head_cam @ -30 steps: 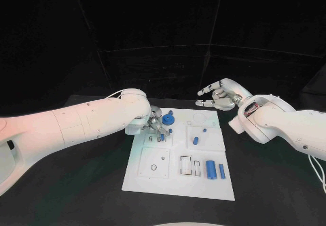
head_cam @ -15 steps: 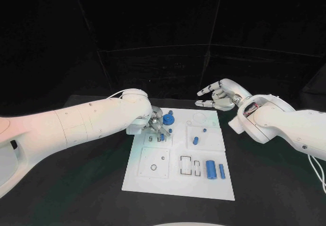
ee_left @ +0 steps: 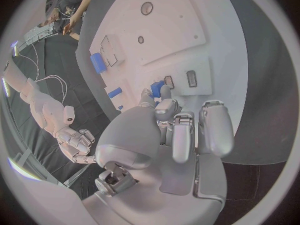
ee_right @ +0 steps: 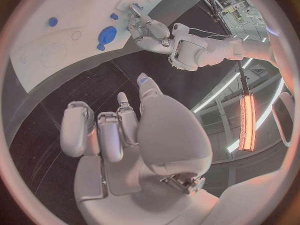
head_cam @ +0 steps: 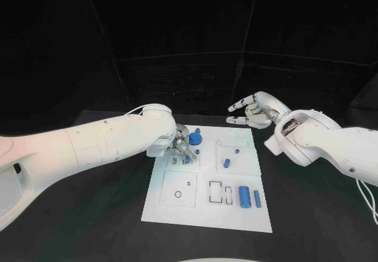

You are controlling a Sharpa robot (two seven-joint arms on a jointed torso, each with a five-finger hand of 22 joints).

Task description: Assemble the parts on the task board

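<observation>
While working at the far-left part of the task board point(head_cam: 208, 180), left hand point(head_cam: 180, 145) shown low over the two small slots point(ee_left: 180, 80), pinching a small blue part point(ee_left: 156, 89) between thumb and a finger, other fingers curled alongside. Part tip sits just beside the nearer slot in the left wrist view; whether already entered, cannot tell. Right hand point(head_cam: 250, 111) raised off the far-right corner of the board, holding nothing, fingers loosely apart and bent.

Elsewhere on the board: blue gear-like disc point(head_cam: 195, 139) just right of the left hand; small blue peg point(head_cam: 226, 162) near the centre; two blue cylinders point(head_cam: 249, 196) lying side by side at the near right, beside empty rectangular recesses point(head_cam: 219, 192).

Judged step: seating the pinched part into its slot. For a clean insertion, best kept upright and squared to the slot's long side before pressing; lowered straight, without sideways drag that could tip it against the slot edge. Pinch to be released only once the part stands on its own, with curled fingers kept clear of the neighbouring slot and the disc. Right hand better kept well apart from the board meanwhile.
</observation>
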